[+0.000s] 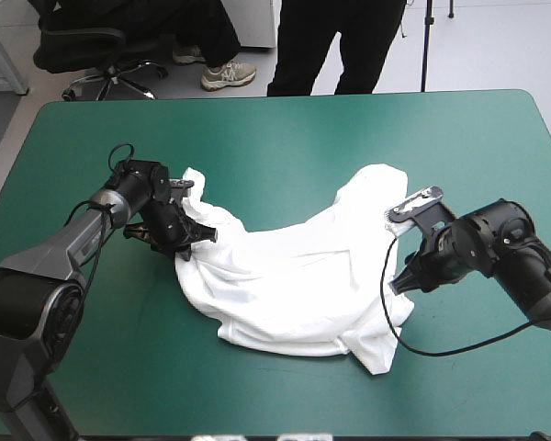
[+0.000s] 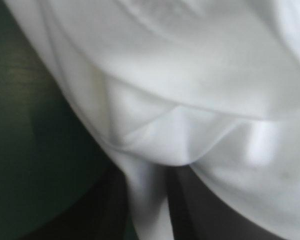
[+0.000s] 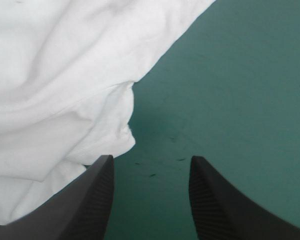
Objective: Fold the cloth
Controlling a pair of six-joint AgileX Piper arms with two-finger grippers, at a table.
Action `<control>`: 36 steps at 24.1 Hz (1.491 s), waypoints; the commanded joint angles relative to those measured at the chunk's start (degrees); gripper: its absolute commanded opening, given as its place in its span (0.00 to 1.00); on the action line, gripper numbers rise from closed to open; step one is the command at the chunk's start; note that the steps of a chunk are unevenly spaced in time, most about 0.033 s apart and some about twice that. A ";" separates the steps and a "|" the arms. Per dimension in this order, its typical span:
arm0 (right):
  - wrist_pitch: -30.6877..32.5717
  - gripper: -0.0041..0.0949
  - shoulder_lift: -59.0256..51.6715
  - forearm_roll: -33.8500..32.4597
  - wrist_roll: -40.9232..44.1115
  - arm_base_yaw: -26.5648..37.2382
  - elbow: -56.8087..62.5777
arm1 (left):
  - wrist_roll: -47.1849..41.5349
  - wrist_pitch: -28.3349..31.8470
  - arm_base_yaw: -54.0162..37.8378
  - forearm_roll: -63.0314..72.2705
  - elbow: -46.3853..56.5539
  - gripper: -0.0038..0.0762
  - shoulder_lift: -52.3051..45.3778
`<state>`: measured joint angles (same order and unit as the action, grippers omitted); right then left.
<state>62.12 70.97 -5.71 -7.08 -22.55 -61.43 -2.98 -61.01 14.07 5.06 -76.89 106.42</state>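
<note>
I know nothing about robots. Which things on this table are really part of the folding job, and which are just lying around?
Part of the job:
the white T-shirt, crumpled on the table
the left gripper, closing on the T-shirt
the right gripper, open beside the T-shirt

Just lying about:
nothing loose shows; only the teal-green cover underneath

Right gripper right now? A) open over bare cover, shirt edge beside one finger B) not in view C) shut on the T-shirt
A: in the right wrist view the right gripper stands open, teal-green cover between its fingers, the T-shirt beside one.
</note>
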 commanded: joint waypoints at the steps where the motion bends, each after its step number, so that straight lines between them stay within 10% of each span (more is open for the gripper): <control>1: -2.82 0.49 -0.33 2.16 -1.23 0.10 1.76 | 0.05 0.03 0.22 1.47 -0.67 0.14 -0.98; 18: -12.63 0.55 14.32 7.97 -8.27 0.10 9.87 | 0.43 -0.70 0.22 0.74 -0.67 0.03 -1.22; 26: -12.01 0.02 14.44 10.82 -10.45 0.10 9.87 | 1.44 -0.69 0.22 0.74 -1.28 0.03 -1.91; 36: -6.74 0.02 8.11 8.16 -6.11 0.10 -2.04 | 1.37 -4.13 0.22 -1.33 -5.75 0.03 -13.71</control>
<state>53.88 83.69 3.43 -14.90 -22.44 -57.56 -1.30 -64.17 14.12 3.90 -79.87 99.68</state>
